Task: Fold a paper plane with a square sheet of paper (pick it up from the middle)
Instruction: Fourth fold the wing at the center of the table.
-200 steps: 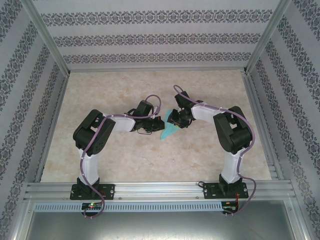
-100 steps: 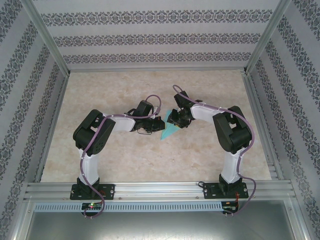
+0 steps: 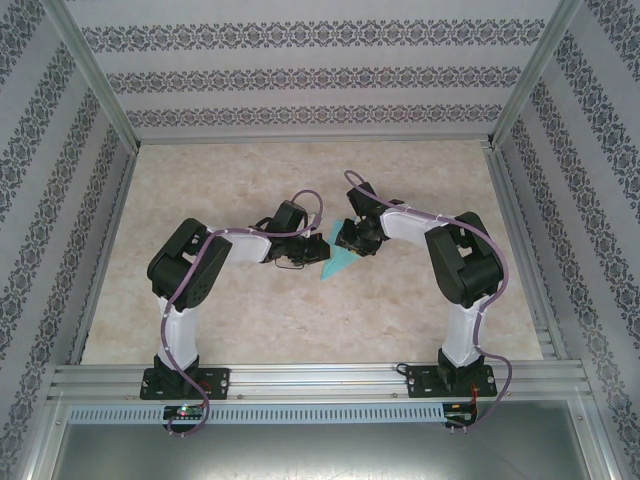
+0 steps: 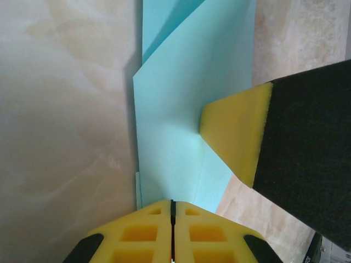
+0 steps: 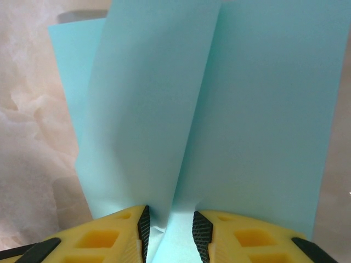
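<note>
I see the paper plane (image 4: 175, 109) in plain turquoise on a cream, marbled table (image 3: 230, 170). The left gripper (image 4: 172, 213) and right gripper (image 5: 170, 226) have yellow pads edged black. The walls (image 3: 300, 75) carry grey floral bands.

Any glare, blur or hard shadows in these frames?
Top external: even, soft light, sharp, no glare. Left wrist: soft shadow on the table just left of the paper, no blur. Right wrist: gentle shading across the folded paper, pale washed-out table at left.

a robot lab cell: aluminium frame (image 3: 320, 378), patterned wall panels (image 3: 320, 75), marble-look table (image 3: 240, 170).
</note>
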`<state>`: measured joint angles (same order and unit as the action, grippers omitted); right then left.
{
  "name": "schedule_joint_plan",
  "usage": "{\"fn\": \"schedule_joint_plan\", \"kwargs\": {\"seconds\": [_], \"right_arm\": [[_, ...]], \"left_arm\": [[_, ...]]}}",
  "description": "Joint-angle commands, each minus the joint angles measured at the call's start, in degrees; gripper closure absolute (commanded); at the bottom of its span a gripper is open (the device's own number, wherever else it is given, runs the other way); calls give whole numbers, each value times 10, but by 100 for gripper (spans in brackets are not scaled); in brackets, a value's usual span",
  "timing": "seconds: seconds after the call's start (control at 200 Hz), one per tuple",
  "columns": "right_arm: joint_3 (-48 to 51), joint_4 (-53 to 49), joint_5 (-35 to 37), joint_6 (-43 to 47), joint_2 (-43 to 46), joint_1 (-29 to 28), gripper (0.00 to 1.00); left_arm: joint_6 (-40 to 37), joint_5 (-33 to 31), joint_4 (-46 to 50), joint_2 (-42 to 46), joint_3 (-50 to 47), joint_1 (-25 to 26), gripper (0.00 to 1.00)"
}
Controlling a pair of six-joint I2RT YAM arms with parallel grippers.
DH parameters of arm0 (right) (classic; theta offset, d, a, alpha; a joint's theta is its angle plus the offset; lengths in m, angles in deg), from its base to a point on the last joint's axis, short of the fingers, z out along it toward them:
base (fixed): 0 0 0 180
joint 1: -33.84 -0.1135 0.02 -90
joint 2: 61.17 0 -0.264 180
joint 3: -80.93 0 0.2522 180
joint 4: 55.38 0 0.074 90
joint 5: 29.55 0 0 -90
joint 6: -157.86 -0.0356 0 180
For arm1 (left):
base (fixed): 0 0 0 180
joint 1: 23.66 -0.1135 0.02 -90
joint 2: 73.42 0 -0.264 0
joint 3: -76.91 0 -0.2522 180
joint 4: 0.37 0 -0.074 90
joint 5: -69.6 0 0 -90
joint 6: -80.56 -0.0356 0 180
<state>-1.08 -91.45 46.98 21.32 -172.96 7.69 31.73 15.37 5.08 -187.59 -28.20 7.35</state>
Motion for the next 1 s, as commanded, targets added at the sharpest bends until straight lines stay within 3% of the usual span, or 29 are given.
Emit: {"fn": "schedule_joint_plan", "kwargs": {"seconds": [0.0,0.47,0.789,0.999], "right_arm": [[43,-52,57,-4,-86,-10,66],[40,-51,52,-3,-92,-11,66],[40,-45,39,-10,-69,-12,66],[40,-30,15,-17,-32,-4,66]], "left_arm": [[3,-5,4,-9,13,-6,91],[-8,-20,47,-16,19,-7,92],[-33,-28,140,-31,39,-6,100],[-58,-21,184,-46,55,-7,100]]}}
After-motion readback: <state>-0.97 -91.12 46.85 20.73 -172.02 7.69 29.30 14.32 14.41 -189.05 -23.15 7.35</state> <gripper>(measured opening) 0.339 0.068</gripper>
